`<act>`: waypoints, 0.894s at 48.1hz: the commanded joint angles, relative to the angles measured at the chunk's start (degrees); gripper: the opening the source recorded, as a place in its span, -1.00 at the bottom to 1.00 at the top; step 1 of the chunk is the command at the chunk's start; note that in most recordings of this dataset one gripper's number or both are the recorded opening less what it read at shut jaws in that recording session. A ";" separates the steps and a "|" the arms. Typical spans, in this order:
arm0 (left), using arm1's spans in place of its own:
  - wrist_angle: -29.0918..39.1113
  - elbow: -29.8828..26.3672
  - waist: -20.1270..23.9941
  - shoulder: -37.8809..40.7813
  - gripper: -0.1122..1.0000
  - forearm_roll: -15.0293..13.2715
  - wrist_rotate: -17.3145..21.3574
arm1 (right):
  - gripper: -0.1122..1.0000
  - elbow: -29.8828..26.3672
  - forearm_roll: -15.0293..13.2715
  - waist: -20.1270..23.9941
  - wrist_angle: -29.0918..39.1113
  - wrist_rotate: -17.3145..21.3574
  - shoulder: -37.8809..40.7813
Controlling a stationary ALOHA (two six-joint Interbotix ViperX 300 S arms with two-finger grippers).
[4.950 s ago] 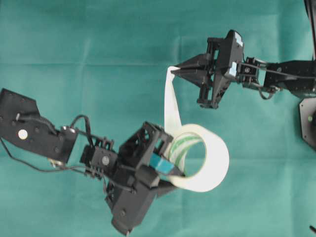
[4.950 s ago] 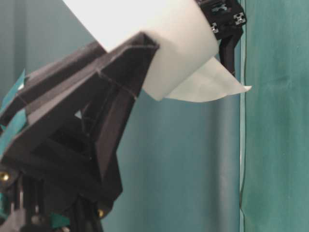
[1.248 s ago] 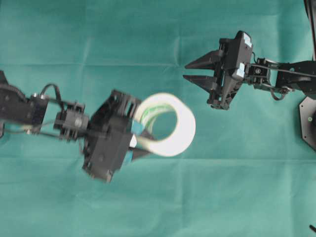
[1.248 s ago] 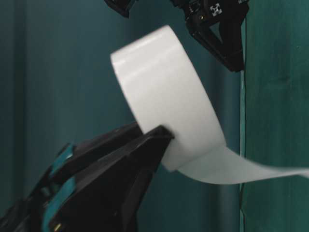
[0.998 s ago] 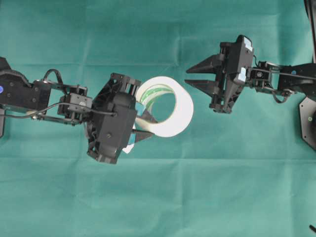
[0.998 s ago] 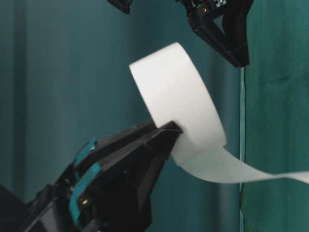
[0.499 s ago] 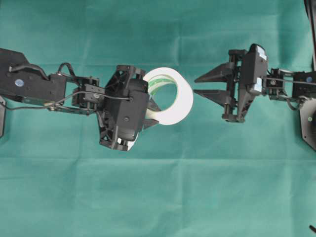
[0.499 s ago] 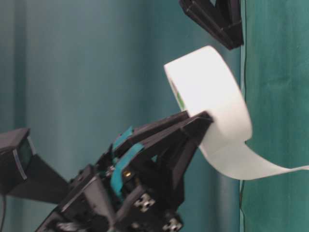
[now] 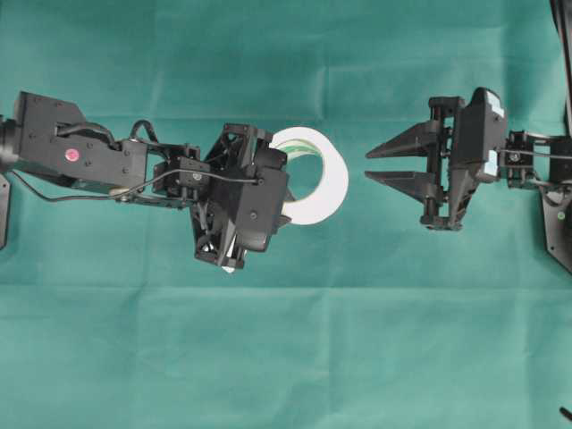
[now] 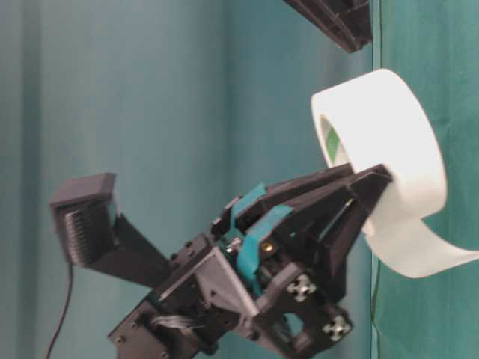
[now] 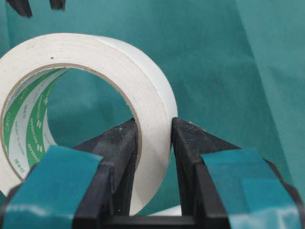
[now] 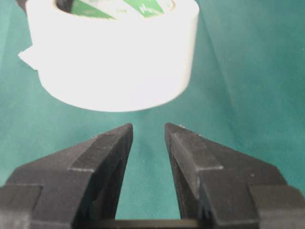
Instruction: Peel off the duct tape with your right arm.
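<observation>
The duct tape [image 9: 323, 183] is held clear of the green worktop [image 9: 286, 357], clamped through its wall by the left pincer [image 11: 155, 138]. At 3 o'clock, apart, the right pincer [image 9: 374, 164] is parted and empty, presumably for the loose end [image 10: 441, 262].

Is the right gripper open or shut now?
Open: the right gripper shows an empty gap between its fingers, short of the duct tape.

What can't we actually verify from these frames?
- Loose end of the duct tape: overhead, hidden under the left gripper; table-level, cut off by the right edge.
- Right gripper: table-level shows only a corner, cut off by the top edge.
- Core print: left wrist view, only partly readable.
- Whether the roll touches the cloth: no view settles it.
</observation>
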 commanded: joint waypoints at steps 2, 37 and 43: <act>-0.88 -2.02 0.35 0.09 -0.43 0.09 0.09 | -0.66 0.00 0.09 0.53 -0.18 0.09 -2.02; 0.35 -7.29 1.58 4.13 -0.43 0.09 0.09 | -0.66 1.85 0.09 1.05 -0.44 0.00 -3.78; 1.14 -7.91 1.67 5.01 -0.43 0.09 0.09 | -0.66 1.93 0.09 1.14 -0.44 0.00 -3.87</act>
